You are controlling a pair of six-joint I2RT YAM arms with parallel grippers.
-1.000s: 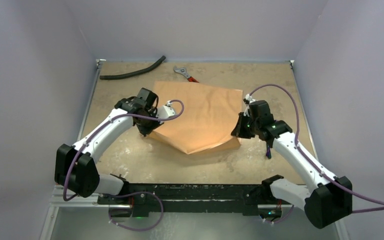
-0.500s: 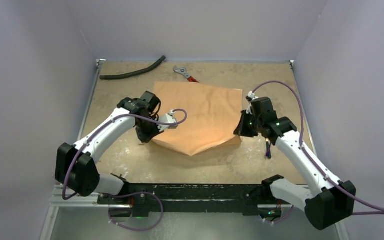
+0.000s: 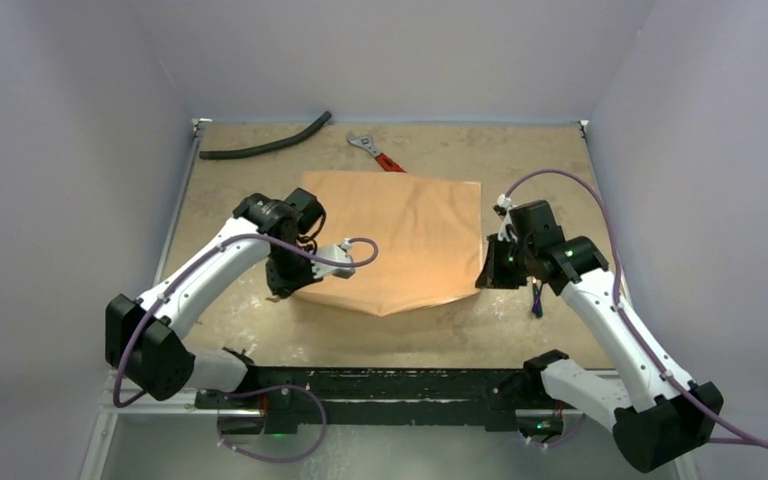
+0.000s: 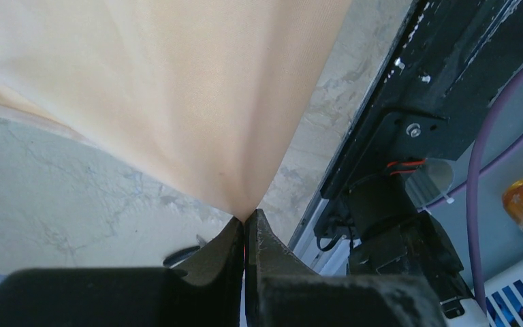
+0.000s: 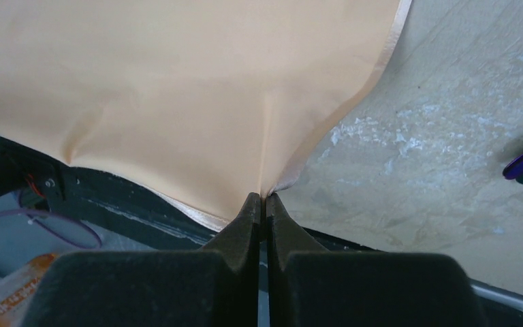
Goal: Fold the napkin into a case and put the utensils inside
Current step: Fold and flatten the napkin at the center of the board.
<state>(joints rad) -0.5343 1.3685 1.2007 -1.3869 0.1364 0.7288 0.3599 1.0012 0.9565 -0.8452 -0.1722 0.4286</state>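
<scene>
– Left tool (image 4: 245,221) is clamped tight on the napkin (image 3: 400,235), right? On its wrist cam the fingers are pressed together with a pinch of peach cloth coming straight out of the tips.

– Yep, it's got the near-left corner, held up off the surface (image 3: 520,160) a bit. Right tool (image 5: 260,199) has the same kind of grip on the near-right corner, jaws squeezed shut on the hemmed edge.

– So where's the cloth sitting overall?

– Middle of the surface, spread out as a sheet between the two tools. Far edge lies flat. Near edge hangs between the two grips and sags to a low point halfway along.

– And the utensils (image 3: 537,300)?

– On the bare surface near the right tool, on its right side, apart from the cloth. Top cam only gives a dark purple sliver. Right wrist cam catches a purple tip and a greenish one at the frame edge. Honestly it's too small to say how many pieces are there.

– Other junk?

– Red-handled wrench (image 3: 375,150) right by the far edge of the napkin, and a curved black hose (image 3: 265,145) lying in the far-left corner.
</scene>
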